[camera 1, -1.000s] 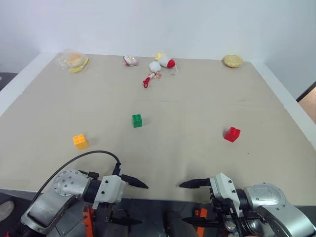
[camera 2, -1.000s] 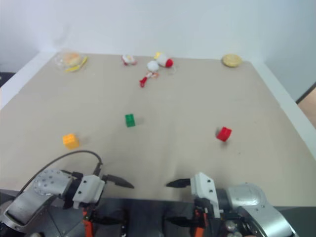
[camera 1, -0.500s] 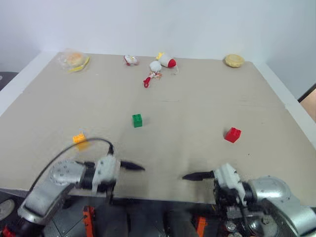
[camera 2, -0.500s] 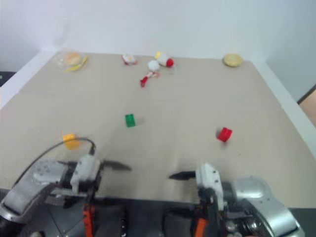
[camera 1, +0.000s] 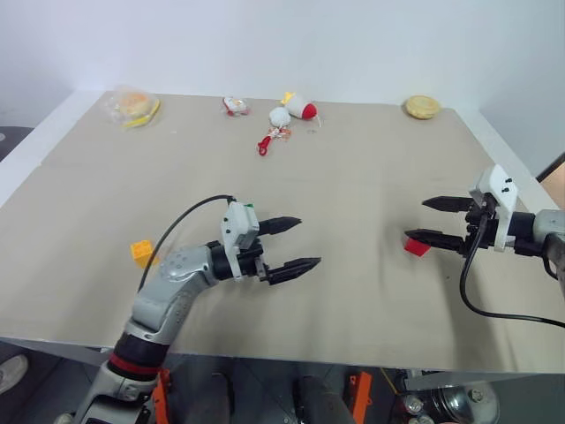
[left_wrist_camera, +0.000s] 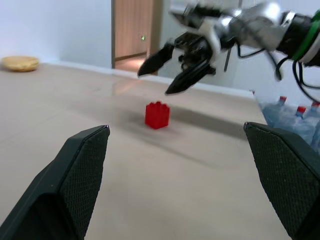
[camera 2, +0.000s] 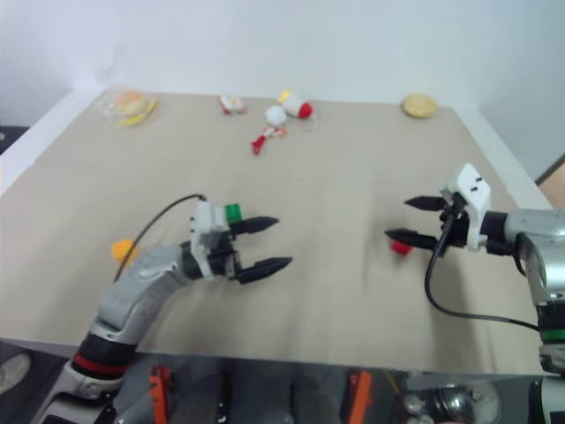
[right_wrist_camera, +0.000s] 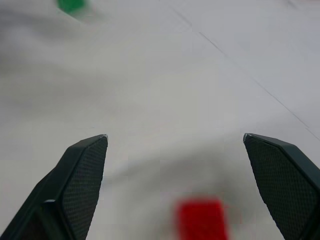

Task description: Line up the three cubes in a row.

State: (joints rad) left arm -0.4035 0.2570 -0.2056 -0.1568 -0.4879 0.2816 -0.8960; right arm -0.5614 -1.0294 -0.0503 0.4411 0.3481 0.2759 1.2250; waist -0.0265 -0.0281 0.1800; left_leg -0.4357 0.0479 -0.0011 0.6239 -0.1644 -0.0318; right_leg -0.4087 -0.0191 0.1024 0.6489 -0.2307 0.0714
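Far left on your beige matte tabletop [camera 1: 353, 185], a round bun-like toy in clear wrap [camera 1: 132, 106] sits at the back corner. Nearer you, the small orange-yellow studded plastic cube [camera 1: 141, 253] rests flat, studs up, with the left arm's black cable arcing just beside it. Your left gripper [camera 1: 287, 246] hovers over the middle, its black textured fingers [left_wrist_camera: 82, 165] spread wide, holding nothing, pointing right. The small green plastic cube [camera 2: 233, 212] peeks out just behind that gripper's white body, partly hidden by it. Along the back edge lie small red-and-white plush toys [camera 1: 296, 109] with a red string, well apart from the cubes. Further right, a round yellowish biscuit-like toy [camera 1: 421, 107] sits at the far corner. On the right, the small red studded plastic cube [left_wrist_camera: 157, 114] stands upright on the tabletop, and your right gripper [camera 1: 434, 220] hangs above it, fingers wide, empty, pointing left. The three cubes are spread well apart, not in a row.
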